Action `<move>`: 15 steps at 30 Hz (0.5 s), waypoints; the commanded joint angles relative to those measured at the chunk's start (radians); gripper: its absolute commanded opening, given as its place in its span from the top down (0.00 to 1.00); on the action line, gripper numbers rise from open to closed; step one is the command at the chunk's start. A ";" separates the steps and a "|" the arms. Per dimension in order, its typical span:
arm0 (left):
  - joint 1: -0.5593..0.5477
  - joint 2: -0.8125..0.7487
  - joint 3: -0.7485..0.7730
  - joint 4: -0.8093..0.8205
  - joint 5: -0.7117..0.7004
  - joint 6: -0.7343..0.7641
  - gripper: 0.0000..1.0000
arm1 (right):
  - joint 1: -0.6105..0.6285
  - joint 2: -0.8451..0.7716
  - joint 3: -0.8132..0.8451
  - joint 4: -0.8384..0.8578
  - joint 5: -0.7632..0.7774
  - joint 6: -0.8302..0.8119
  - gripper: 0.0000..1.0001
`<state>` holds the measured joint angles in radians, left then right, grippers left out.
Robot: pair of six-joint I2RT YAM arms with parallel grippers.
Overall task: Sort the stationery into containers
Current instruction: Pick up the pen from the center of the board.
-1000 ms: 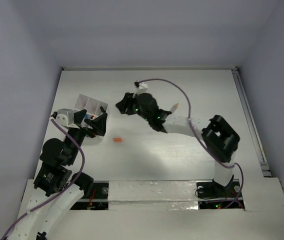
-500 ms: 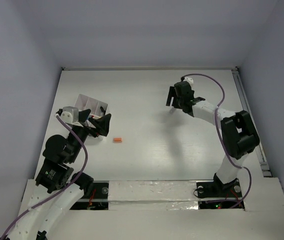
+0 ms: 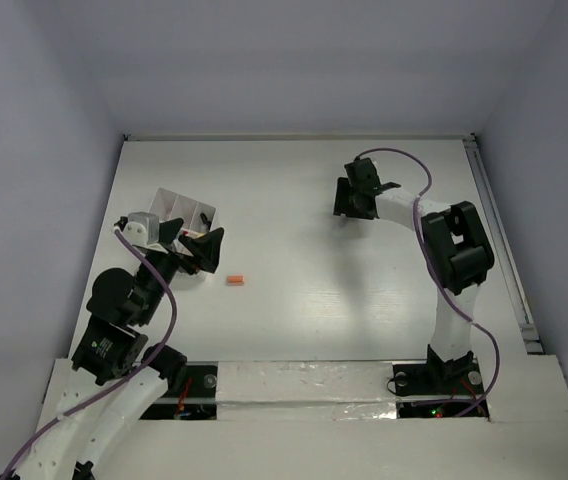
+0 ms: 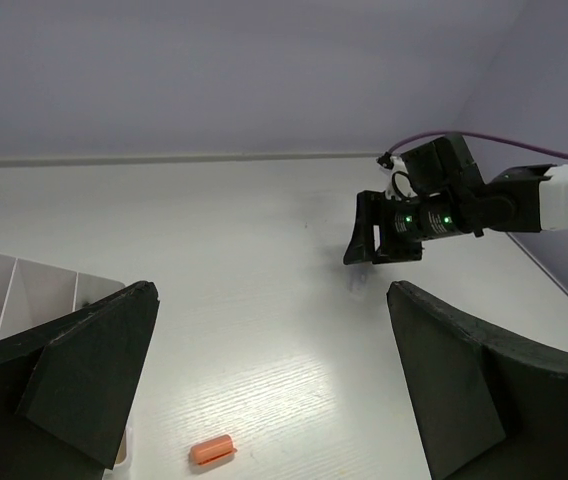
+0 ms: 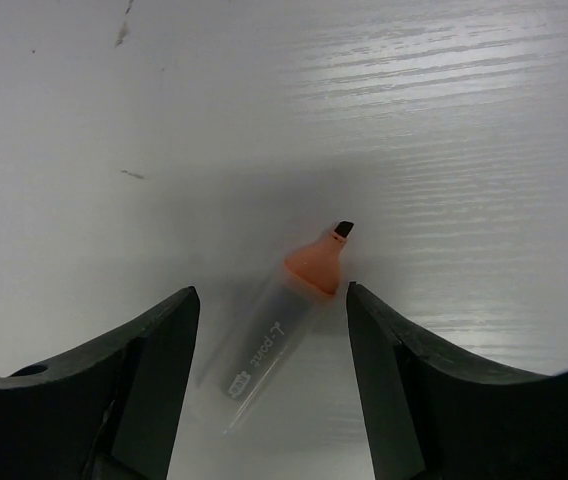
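Both pairs of fingers stand apart. Toward the far right of the surface (image 5: 444, 110), the right fingers (image 5: 144, 390) straddle a clear marker (image 5: 269, 350) with an orange collar and dark tip, which lies flat between them and is not pinched. The left fingers (image 4: 84, 370) gape wide beside the white divided box (image 4: 24, 290). A small orange piece (image 4: 212, 452) lies on the surface near that box.

The compartment box (image 3: 186, 212) is set at the left of the table (image 3: 304, 310), with the left gripper (image 3: 194, 243) just before it. A small cylindrical piece (image 3: 235, 280) is laid to that gripper's right. Well to the right, a highlighter (image 5: 284, 330) is laid flat between the fingers of the right gripper (image 5: 271, 295).
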<state>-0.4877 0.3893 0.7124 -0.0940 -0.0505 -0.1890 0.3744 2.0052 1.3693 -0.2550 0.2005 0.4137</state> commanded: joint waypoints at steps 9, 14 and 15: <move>0.034 0.016 0.004 0.054 0.032 -0.012 0.01 | 0.006 0.046 0.060 -0.021 -0.115 0.000 0.48; 0.034 0.016 0.004 0.059 0.037 -0.013 0.02 | 0.006 0.063 0.080 -0.050 -0.112 -0.035 0.49; 0.034 0.014 0.002 0.062 0.044 -0.015 0.02 | 0.006 0.063 0.080 -0.058 -0.110 -0.039 0.49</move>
<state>-0.4614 0.3969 0.7124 -0.0937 -0.0284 -0.1932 0.3744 2.0449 1.4174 -0.2752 0.1043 0.4057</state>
